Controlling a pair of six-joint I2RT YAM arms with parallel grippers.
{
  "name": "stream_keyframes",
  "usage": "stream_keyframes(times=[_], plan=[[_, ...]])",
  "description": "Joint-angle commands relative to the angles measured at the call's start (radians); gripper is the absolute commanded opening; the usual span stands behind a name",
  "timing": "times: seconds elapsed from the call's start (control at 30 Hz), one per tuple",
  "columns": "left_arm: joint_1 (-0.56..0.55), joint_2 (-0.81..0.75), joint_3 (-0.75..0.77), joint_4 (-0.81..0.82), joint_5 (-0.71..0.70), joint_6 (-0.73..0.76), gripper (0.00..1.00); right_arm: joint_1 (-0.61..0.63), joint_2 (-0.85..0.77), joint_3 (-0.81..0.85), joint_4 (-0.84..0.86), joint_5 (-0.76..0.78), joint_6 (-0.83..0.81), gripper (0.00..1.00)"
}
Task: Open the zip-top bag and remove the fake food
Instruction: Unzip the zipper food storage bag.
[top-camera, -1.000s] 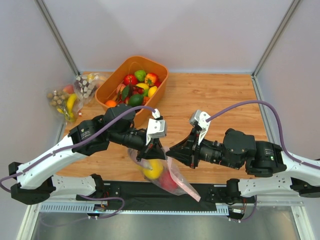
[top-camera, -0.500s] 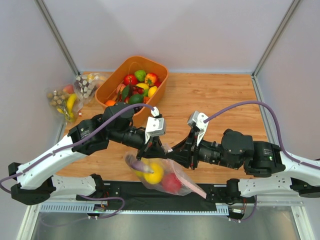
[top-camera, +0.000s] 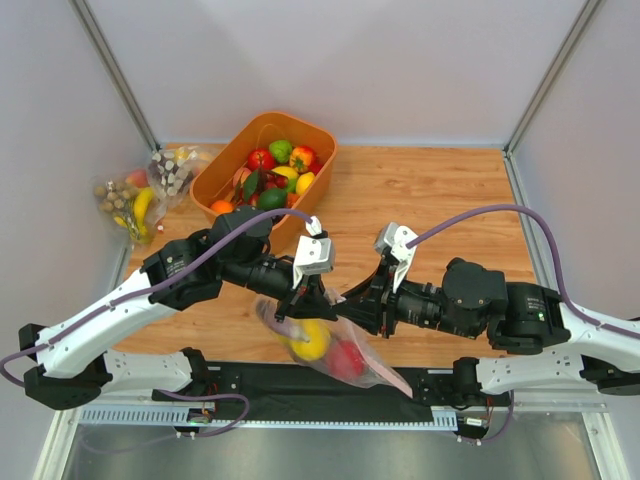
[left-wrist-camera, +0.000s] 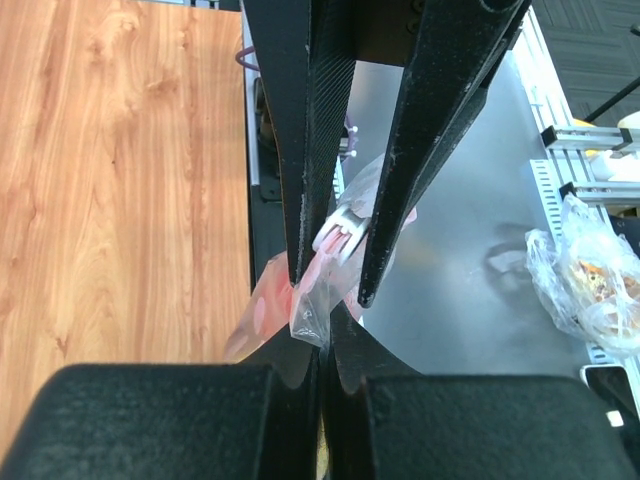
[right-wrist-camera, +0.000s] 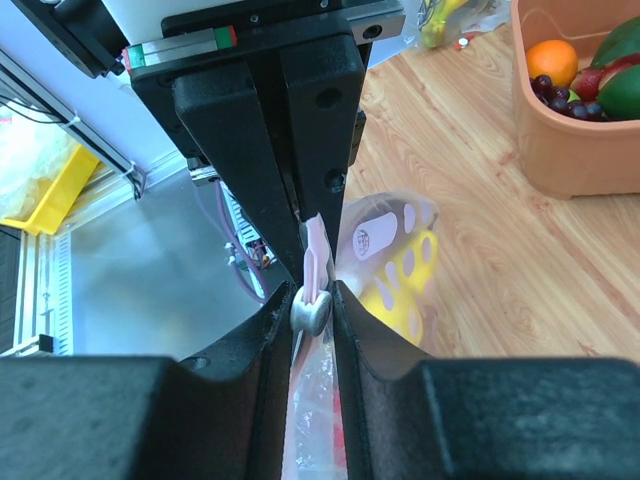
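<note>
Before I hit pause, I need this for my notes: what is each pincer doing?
Left pincer: shut on the zip-top bag edge.
Right pincer: partly open, the bag's pink zip strip between its fingers.

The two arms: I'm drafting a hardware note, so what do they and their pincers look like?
Both the left arm and right arm have white shells near the base and black cylindrical joints further out. A lilac cable loops along each. The left pincer and right pincer have flat, matte black fingers, with a white wrist block behind them.
</note>
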Motion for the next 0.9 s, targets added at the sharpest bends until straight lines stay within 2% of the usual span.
stream_keyframes(times=[0.0,0.2,0.33,0.43,0.47,0.53,0.57,0.63,0.73,0.8,0.83,0.87], plan=[[0.005,-0.007,0.010,0.055,0.025,-0.010,0.00,0.005,0.000,0.034,0.029,0.019,-0.033,0.21],[0.005,-0.009,0.010,0.052,0.014,-0.006,0.00,0.004,0.009,0.033,0.009,0.005,-0.032,0.05],[0.005,-0.015,0.009,0.052,0.008,-0.003,0.00,0.005,0.002,0.024,0.009,-0.007,-0.035,0.01],[0.005,-0.027,0.013,0.064,0.005,0.004,0.14,0.004,-0.003,0.021,0.009,-0.016,-0.035,0.00],[0.005,-0.030,0.015,0.069,0.011,0.007,0.26,0.004,-0.004,0.019,0.008,-0.019,-0.035,0.00],[0.005,-0.040,0.021,0.080,0.019,0.008,0.33,0.005,-0.003,0.018,0.001,-0.035,-0.035,0.00],[0.005,-0.041,0.026,0.083,0.029,0.010,0.33,0.004,-0.001,0.018,0.000,-0.038,-0.030,0.00],[0.005,-0.038,0.030,0.084,0.045,0.011,0.29,0.004,0.002,0.019,-0.009,-0.044,-0.029,0.00],[0.005,-0.027,0.030,0.088,0.078,0.010,0.13,0.004,0.006,0.018,-0.017,-0.056,-0.027,0.00],[0.005,-0.026,0.021,0.094,0.120,0.008,0.08,0.004,0.006,0.019,-0.023,-0.058,-0.026,0.00],[0.005,-0.026,0.017,0.104,0.137,0.004,0.00,0.004,0.008,0.019,-0.028,-0.059,-0.023,0.00],[0.003,-0.027,0.013,0.112,0.164,0.002,0.00,0.004,0.008,0.019,-0.031,-0.059,-0.024,0.00]])
